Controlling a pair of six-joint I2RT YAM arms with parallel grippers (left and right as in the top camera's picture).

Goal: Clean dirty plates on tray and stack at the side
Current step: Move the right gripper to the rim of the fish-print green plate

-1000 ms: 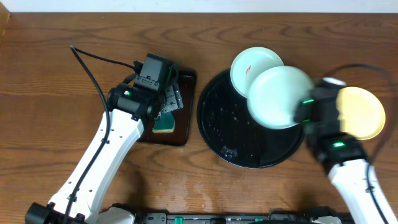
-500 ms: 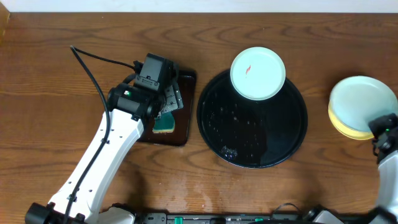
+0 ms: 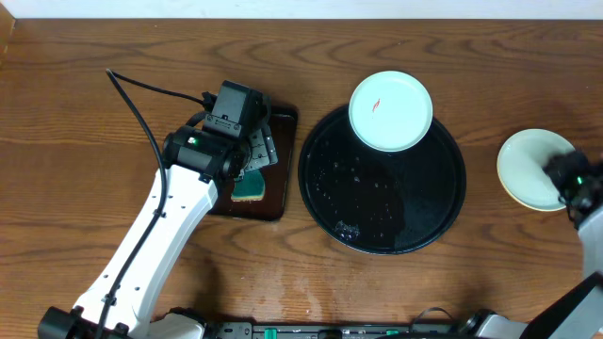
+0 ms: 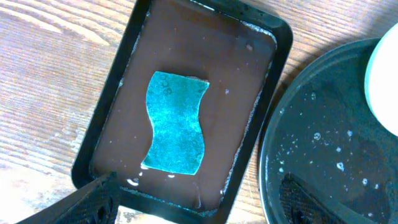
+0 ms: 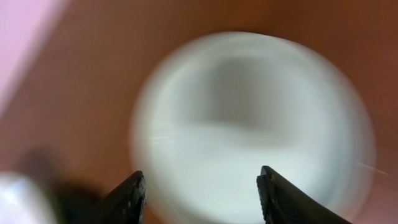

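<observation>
A white plate with a red smear [image 3: 390, 110] sits at the far edge of the round black tray [image 3: 377, 212]. Right of the tray, on the table, a pale mint plate [image 3: 529, 168] rests on a yellow one whose rim [image 3: 510, 194] peeks out below. My right gripper [image 3: 568, 176] hovers at that stack's right side. In the right wrist view it [image 5: 202, 199] is open, with the blurred pale plate [image 5: 249, 118] below the fingers. My left gripper [image 4: 199, 205] hangs open over the teal sponge [image 4: 176, 122], holding nothing.
The sponge lies in a small rectangular dark tray [image 3: 283, 169] just left of the round tray; the left arm [image 3: 170, 226] stretches over it from the near left edge. Droplets speckle the round tray's floor [image 4: 323, 143].
The right gripper carried the pale mint plate from above the round tray rightward, set it on the yellow plate, and opened. The left arm has not moved.
</observation>
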